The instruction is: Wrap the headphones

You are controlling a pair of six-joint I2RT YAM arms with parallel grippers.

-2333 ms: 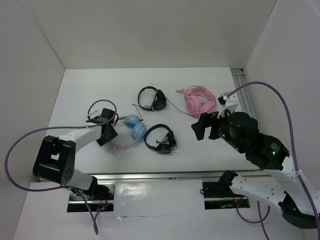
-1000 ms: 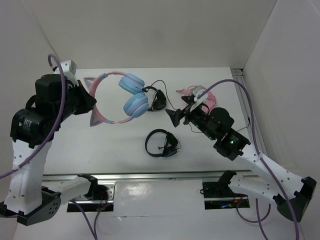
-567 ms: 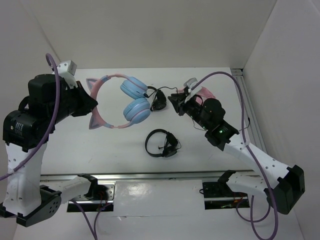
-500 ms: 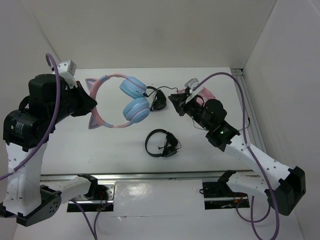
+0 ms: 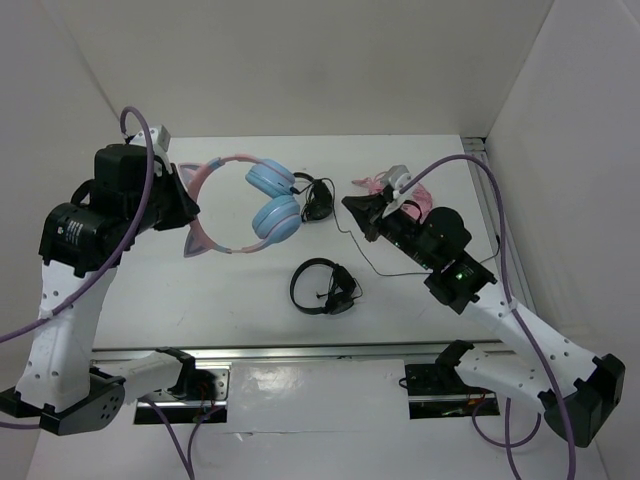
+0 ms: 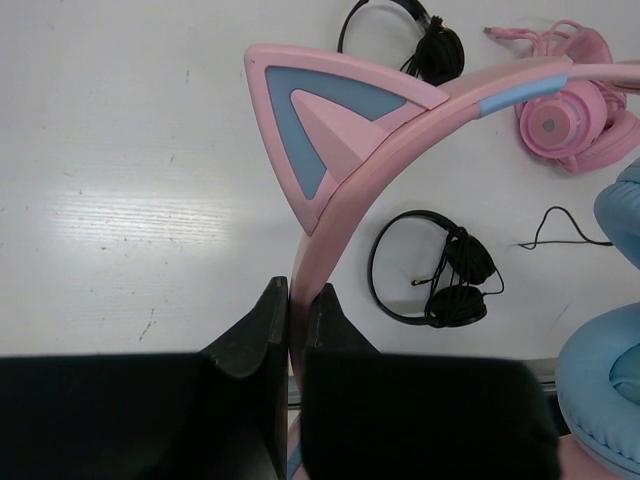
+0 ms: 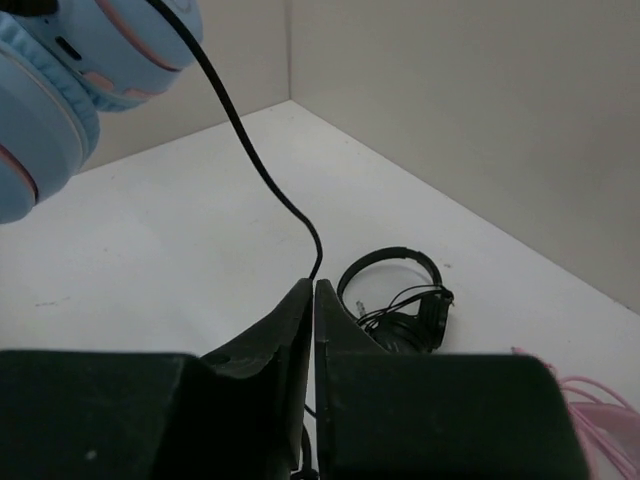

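The headphones [image 5: 268,208] are held up above the table [image 5: 190,300], on its left side. The pink headband [image 6: 400,130] is clamped by the left gripper [image 6: 298,296], just below a cat ear. The thin dark cable [image 7: 317,258] hangs just beyond the closed fingers of the right gripper [image 7: 311,292]. Two black headphones [image 5: 322,285] and a pink pair [image 6: 565,115] are seen lying on the table.

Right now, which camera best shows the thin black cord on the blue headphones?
The right wrist view: the cord runs clearly from the blue ear cup down behind the closed fingers of the right gripper. Top view shows a faint thread; left wrist, only a short stretch.
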